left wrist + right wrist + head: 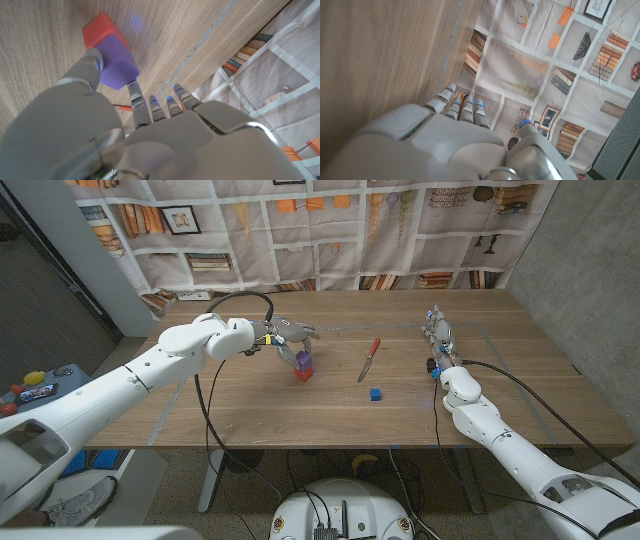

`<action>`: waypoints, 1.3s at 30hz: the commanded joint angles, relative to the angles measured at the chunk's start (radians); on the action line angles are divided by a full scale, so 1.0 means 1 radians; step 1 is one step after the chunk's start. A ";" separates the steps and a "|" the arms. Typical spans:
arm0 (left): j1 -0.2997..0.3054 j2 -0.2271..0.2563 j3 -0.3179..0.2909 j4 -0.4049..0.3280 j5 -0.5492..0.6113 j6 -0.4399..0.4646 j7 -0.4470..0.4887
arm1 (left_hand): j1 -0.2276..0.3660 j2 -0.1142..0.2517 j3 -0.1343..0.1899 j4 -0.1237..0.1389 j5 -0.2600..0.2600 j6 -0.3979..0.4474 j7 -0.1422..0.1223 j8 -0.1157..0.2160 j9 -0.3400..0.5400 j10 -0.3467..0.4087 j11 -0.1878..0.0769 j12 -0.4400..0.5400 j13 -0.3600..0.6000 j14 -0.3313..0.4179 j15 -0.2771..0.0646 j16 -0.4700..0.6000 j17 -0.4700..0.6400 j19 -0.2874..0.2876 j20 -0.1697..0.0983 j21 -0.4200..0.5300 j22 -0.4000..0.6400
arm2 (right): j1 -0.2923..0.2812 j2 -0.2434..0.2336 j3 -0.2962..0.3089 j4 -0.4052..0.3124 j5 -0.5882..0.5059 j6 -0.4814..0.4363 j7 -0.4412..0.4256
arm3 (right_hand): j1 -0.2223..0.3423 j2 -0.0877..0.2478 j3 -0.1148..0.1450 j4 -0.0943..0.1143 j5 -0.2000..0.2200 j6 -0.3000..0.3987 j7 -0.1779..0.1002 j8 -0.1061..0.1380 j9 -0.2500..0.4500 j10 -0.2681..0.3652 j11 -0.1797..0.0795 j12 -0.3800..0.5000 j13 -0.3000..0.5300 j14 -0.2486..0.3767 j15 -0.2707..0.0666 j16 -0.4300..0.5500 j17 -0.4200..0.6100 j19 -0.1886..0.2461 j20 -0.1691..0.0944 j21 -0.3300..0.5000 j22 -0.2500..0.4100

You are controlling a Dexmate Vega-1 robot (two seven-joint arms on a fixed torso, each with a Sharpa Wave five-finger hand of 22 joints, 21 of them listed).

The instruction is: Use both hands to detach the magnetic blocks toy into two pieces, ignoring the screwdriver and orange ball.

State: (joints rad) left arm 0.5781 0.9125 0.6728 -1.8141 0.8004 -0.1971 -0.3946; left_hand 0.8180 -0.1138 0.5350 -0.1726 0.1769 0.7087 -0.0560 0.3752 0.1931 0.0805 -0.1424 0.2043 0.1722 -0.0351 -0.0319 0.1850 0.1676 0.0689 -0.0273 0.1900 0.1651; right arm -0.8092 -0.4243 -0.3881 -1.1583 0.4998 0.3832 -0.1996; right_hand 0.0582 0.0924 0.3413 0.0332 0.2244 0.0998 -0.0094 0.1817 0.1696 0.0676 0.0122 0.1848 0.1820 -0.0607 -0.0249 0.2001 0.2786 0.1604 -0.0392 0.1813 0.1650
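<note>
Bookshelf-print cloth hangs behind the wooden worktop (250, 415), and at the middle left of the head frame the left robot hand (283, 338) closes its fingers (93, 64) round the purple block (116, 62) stacked on a red block (303, 373), apparently to hold the toy for pulling apart. Right of centre a small blue block (376, 394) lies alone on the wood, so a piece seems already off. Between them lies a knife (369, 360), untouched. At the right of the frame, the right robot hand (437, 330) stands well apart, fingers straight and holding nothing
</note>
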 commanded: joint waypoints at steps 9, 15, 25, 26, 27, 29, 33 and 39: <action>-0.006 -0.007 -0.003 0.009 0.011 0.002 0.022 | 0.030 0.008 -0.018 -0.001 0.003 0.107 -0.003 0.042 0.010 0.048 -0.011 0.005 0.003 0.039 -0.027 0.004 0.002 0.038 -0.002 0.010 0.005 | 0.009 0.001 -0.001 0.014 0.004 0.001 0.009 | -0.011 0.030 0.010 0.003 0.001 0.005 -0.001 0.004 0.005 0.001 0.001 0.007 0.002 -0.005 -0.004 0.010 -0.001 -0.003 -0.001 0.006 0.002; -0.002 -0.009 -0.020 0.012 -0.013 0.022 0.037 | 0.035 0.011 -0.023 0.000 0.004 0.135 -0.002 0.052 0.011 0.063 -0.021 0.006 0.003 0.048 -0.032 0.004 0.002 0.045 -0.003 0.009 0.005 | 0.003 -0.004 0.002 0.001 0.001 -0.005 -0.003 | -0.013 0.031 0.010 0.004 0.001 0.006 -0.001 0.004 0.005 -0.001 0.001 0.006 0.002 -0.005 -0.005 0.011 -0.001 -0.002 -0.001 0.006 0.002; 0.008 -0.003 -0.042 -0.009 -0.051 0.062 0.037 | 0.041 0.018 -0.029 0.002 0.005 0.173 -0.004 0.063 0.011 0.082 -0.020 0.006 0.002 0.059 -0.033 0.003 0.002 0.058 -0.001 0.009 0.005 | -0.003 -0.010 0.003 -0.012 -0.001 -0.008 -0.006 | -0.012 0.032 0.012 0.005 0.001 0.007 -0.001 0.004 0.004 0.001 0.001 0.007 0.002 -0.005 -0.004 0.011 -0.002 -0.002 -0.001 0.006 0.002; 0.010 -0.002 -0.045 -0.013 -0.054 0.066 0.037 | 0.041 0.018 -0.029 0.002 0.005 0.173 -0.005 0.062 0.011 0.083 -0.020 0.006 0.002 0.060 -0.033 0.003 0.002 0.059 -0.002 0.009 0.005 | -0.003 -0.011 0.003 -0.012 0.000 -0.006 -0.002 | -0.013 0.031 0.012 0.006 0.001 0.007 -0.001 0.004 0.004 0.000 0.000 0.007 0.002 -0.006 -0.005 0.011 -0.002 -0.002 -0.001 0.006 0.002; 0.016 0.000 -0.052 -0.021 -0.066 0.077 0.035 | 0.041 0.019 -0.030 0.003 0.005 0.174 -0.005 0.062 0.011 0.085 -0.021 0.006 0.002 0.062 -0.035 0.003 0.002 0.060 -0.001 0.009 0.005 | -0.004 -0.014 0.003 -0.015 -0.001 -0.009 -0.001 | -0.013 0.032 0.012 0.006 0.001 0.008 -0.001 0.004 0.004 0.000 0.000 0.007 0.002 -0.005 -0.005 0.011 -0.002 -0.002 -0.001 0.006 0.002; 0.020 0.002 -0.055 -0.025 -0.071 0.083 0.037 | 0.042 0.021 -0.031 0.003 0.006 0.177 -0.008 0.063 0.011 0.088 -0.022 0.006 0.002 0.064 -0.034 0.003 0.002 0.060 -0.001 0.009 0.005 | -0.004 -0.015 0.002 -0.017 -0.002 -0.009 0.000 | -0.013 0.032 0.012 0.006 0.001 0.008 -0.002 0.004 0.004 0.000 0.000 0.007 0.002 -0.006 -0.006 0.011 -0.002 -0.002 -0.001 0.006 0.002; 0.035 0.005 -0.070 -0.043 -0.097 0.108 0.042 | 0.044 0.023 -0.033 0.003 0.006 0.188 -0.008 0.065 0.011 0.091 -0.021 0.005 0.002 0.065 -0.036 0.002 0.002 0.064 -0.001 0.009 0.005 | -0.006 -0.023 0.002 -0.027 -0.004 -0.018 0.001 | -0.013 0.031 0.013 0.006 0.001 0.008 -0.002 0.004 0.004 0.000 0.000 0.007 0.002 -0.006 -0.006 0.011 -0.002 -0.002 -0.001 0.006 0.002; 0.066 0.009 -0.097 -0.075 -0.143 0.152 0.057 | 0.045 0.027 -0.036 0.004 0.007 0.202 -0.004 0.069 0.011 0.101 -0.022 0.005 0.002 0.071 -0.036 0.002 0.002 0.073 0.000 0.011 0.006 | -0.012 -0.033 0.004 -0.042 -0.008 -0.024 -0.002 | -0.013 0.031 0.013 0.006 0.001 0.009 -0.002 0.004 0.004 -0.001 -0.001 0.006 0.002 -0.005 -0.006 0.012 -0.002 -0.001 -0.002 0.006 0.002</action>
State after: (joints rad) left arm 0.6023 0.9138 0.6165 -1.8437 0.7245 -0.1097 -0.3549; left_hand 0.8635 -0.1020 0.5033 -0.1714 0.1777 0.8295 0.0005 0.4134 0.1991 0.1679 -0.1661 0.2043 0.1724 0.0271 -0.0303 0.1850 0.1678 0.1297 -0.0300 0.1976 0.1650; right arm -0.8127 -0.4408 -0.3862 -1.1765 0.4981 0.3716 -0.2009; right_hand 0.0449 0.0791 0.3482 0.0402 0.2244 0.0997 -0.0093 0.1816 0.1696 0.0677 0.0124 0.1848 0.1820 -0.0606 -0.0249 0.2080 0.2739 0.1604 -0.0392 0.1813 0.1650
